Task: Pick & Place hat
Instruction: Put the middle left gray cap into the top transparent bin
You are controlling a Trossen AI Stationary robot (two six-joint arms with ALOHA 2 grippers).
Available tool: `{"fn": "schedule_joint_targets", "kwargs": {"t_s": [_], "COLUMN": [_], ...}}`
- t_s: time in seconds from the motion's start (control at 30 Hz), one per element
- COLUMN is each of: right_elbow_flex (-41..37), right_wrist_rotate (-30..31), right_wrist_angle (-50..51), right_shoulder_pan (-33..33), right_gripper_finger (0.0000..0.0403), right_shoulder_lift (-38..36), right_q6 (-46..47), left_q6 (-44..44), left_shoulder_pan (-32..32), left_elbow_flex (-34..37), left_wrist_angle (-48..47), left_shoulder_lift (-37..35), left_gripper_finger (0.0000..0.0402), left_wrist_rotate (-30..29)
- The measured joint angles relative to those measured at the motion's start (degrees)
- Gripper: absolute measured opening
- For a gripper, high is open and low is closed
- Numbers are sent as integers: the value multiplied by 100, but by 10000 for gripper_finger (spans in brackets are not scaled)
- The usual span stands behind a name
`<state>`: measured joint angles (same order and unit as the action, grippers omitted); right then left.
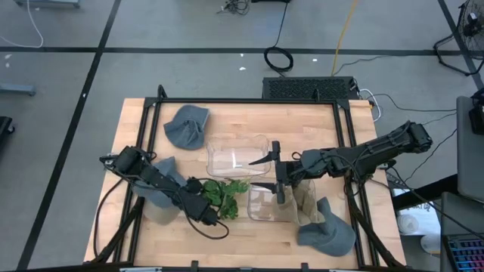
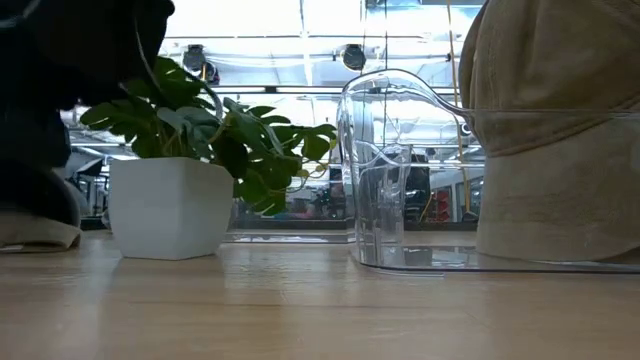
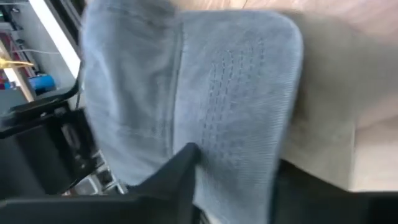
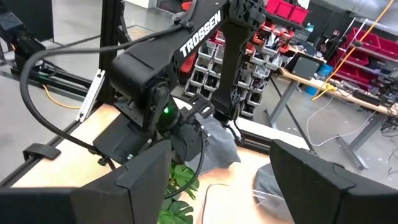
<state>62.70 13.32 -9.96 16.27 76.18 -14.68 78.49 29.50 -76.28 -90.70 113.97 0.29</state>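
Your left gripper is down at the left-front part of the table, right on a grey hat that lies over a tan one. The left wrist view shows one of its dark fingers pressed against the grey fabric, but you cannot tell from here whether the fingers have closed on it. A potted plant in a white pot stands just beside that arm. Your right gripper hovers with its fingers spread wide and holding nothing, over the two clear bins; the nearer bin holds a tan hat. Another grey hat lies at the far left of the table, and a third at the front right.
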Motion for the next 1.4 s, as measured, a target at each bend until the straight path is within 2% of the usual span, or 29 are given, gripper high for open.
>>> {"fn": "schedule_joint_targets", "kwargs": {"t_s": [0.13, 0.2, 0.43, 0.6, 0.8, 1.1, 1.4], "right_elbow_flex": [0, 0, 0, 0, 0, 0, 0], "right_wrist_rotate": [5, 7, 20, -8, -13, -8, 80], "right_wrist_angle": [-2, -2, -6, -1, 11, -9, -9], "right_shoulder_pan": [-2, -2, -2, -4, -4, -4, -4], "right_gripper_finger": [263, 263, 263, 263, 263, 263, 263], "right_shoulder_lift": [0, 0, 0, 0, 0, 0, 0], "right_q6": [-224, -322, -483, 1, 357, 415, 360], "left_q6": [-96, -87, 375, 772, 894, -433, -1834], "left_shoulder_pan": [15, 20, -6, -13, -80, -324, -406], "left_elbow_flex": [-301, -428, -548, -548, -548, -544, -544], "left_wrist_angle": [-93, -67, 123, 146, 111, 86, 77], "left_shoulder_lift": [-97, -221, -792, -1316, -1838, -2407, -3580], "left_gripper_finger": [36, 14, 8, 8, 8, 8, 8], "left_wrist_rotate": [-93, -186, -314, -354, -740, -1236, -1187]}}
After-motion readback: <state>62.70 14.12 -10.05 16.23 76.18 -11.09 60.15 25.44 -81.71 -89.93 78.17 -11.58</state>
